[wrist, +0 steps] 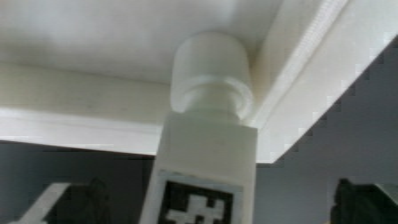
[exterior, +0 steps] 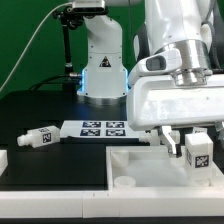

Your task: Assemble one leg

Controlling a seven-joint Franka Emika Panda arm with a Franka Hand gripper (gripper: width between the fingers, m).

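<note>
Leg (exterior: 197, 152) stands upright, tip seated in the tray (exterior: 130, 165) corner, likely for screwing in; gripper (exterior: 192, 143) straddles it, but it is not clamped

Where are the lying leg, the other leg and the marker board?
Lying leg (exterior: 40, 138): exterior view, its middle.
Other leg (exterior: 197, 152): exterior view, its tagged face.
Marker board (exterior: 98, 127): exterior view, its middle.

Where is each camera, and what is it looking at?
Exterior view: off the arm, facing the table; shows the arm and gripper over the tray part.
Wrist view: on the wrist, looking along the upright leg toward the tray part's corner; no fingers clearly show.
Both show the leg and tray part.
</note>
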